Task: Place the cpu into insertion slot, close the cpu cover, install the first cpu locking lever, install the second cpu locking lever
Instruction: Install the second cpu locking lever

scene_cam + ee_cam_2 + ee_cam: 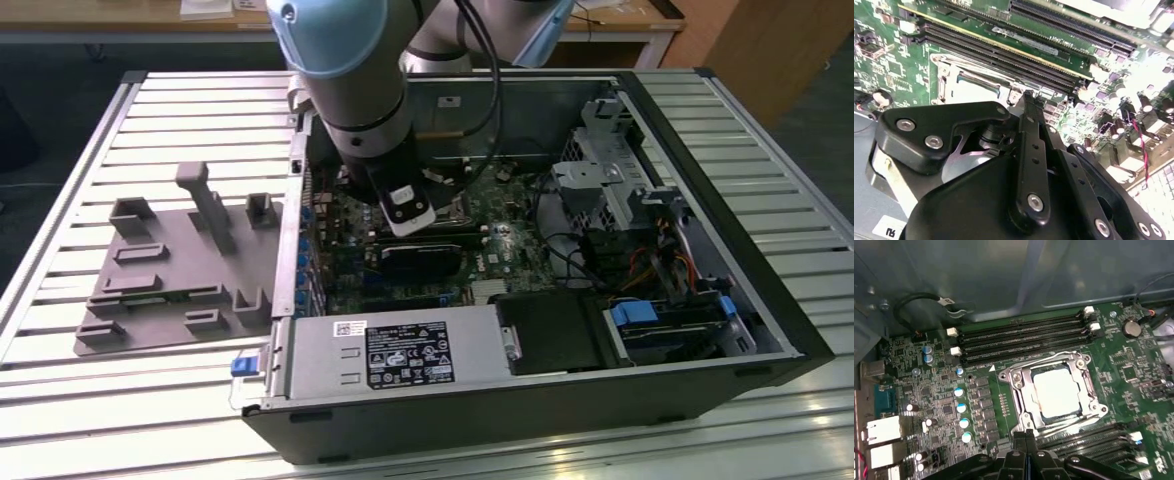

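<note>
The pincer (1026, 437) hung just above the green board (939, 405), its black fingers (1030, 130) pressed together and holding nothing. Just beyond its tips sat the socket (1009, 376), with the chip (1056, 391) lying inside and the metal cover (1021, 392) down around it, within the open computer case (694, 330) on the slatted desk (120, 420).

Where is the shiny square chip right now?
The dull silver square cpu sits in the insertion slot under the silver metal cpu cover on the green circuit board, between rows of long black memory slots, in the first wrist view.
</note>
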Controlling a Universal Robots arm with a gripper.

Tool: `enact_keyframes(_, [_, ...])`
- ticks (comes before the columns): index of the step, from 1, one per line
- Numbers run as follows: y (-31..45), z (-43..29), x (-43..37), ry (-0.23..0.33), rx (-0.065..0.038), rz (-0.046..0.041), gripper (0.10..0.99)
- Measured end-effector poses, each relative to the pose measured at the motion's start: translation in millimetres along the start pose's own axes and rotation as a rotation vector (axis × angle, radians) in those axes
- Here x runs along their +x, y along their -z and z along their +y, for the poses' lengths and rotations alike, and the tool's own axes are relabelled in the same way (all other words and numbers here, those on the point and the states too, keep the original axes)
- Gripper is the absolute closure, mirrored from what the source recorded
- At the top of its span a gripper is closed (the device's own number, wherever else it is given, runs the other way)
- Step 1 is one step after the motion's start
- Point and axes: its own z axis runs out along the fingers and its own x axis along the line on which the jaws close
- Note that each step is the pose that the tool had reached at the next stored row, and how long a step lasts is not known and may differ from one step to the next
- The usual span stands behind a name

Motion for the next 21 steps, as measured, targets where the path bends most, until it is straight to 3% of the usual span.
enact_keyframes(6, [1.5,1.2,-3.1,-0.009,0.027,-0.0094,0.984])
enact_keyframes(11, [-0.4,3.7,-12.7,-0.012,0.048,-0.0123,0.984])
enact_keyframes(16, [-2.5,7.3,-21.0,-0.013,0.051,-0.0102,0.984])
enact_keyframes(21, [-5.1,14.3,-24.8,-0.01,0.066,-0.012,0.984])
